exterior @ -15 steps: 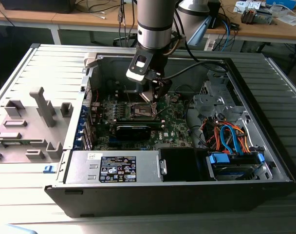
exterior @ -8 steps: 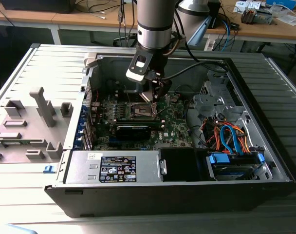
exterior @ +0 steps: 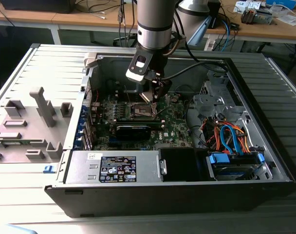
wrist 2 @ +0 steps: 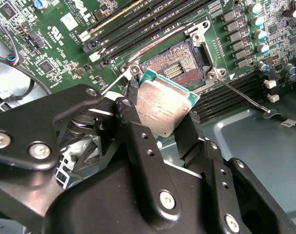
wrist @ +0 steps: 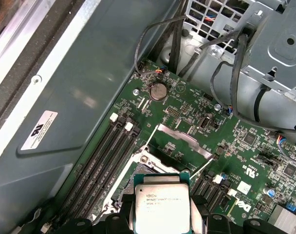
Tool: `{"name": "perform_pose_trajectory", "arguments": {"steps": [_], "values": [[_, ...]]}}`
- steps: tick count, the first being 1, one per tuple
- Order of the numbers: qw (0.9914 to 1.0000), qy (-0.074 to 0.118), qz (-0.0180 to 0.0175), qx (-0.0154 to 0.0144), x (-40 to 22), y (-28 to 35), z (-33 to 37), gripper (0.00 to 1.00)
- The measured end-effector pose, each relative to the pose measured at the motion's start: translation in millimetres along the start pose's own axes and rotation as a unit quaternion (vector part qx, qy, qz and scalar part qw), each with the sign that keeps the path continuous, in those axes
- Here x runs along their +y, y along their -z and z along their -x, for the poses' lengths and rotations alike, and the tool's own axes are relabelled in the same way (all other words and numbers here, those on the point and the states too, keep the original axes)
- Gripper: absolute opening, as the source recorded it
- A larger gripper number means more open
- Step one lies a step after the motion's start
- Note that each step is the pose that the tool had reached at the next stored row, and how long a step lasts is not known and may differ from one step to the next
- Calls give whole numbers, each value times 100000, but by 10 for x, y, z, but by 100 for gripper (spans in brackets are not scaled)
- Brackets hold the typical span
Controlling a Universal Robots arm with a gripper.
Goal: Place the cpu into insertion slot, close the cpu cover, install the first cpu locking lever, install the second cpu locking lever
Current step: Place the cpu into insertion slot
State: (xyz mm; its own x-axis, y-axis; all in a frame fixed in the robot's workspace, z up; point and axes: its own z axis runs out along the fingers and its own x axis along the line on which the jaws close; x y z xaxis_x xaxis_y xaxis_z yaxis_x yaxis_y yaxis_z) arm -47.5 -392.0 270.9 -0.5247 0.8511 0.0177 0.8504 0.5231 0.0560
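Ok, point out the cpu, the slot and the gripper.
cpu [wrist: 161,207], first wrist view, metal top.
slot [wrist 2: 175,66], second wrist view, dark pin field.
gripper [wrist 2: 158,118], second wrist view, midway between fingertips.

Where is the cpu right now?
In both wrist views, the cpu is clamped in the gripper, hanging right by the bare insertion slot.

The gripper [wrist: 162,220] holds the cpu [wrist: 160,202] by two opposite edges. Just beyond the cpu the silvery cpu cover [wrist: 183,140] stands raised; memory slots [wrist: 101,163] run beside the cpu, and a round battery [wrist: 159,90] lies farther off.
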Motion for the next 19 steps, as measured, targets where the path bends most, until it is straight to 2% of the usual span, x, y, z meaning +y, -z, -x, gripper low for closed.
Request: {"name": "perform_pose_trajectory", "arguments": {"steps": [19], "values": [[99993, -1121, -69, -212, 0, -3, 0, 55]]}}
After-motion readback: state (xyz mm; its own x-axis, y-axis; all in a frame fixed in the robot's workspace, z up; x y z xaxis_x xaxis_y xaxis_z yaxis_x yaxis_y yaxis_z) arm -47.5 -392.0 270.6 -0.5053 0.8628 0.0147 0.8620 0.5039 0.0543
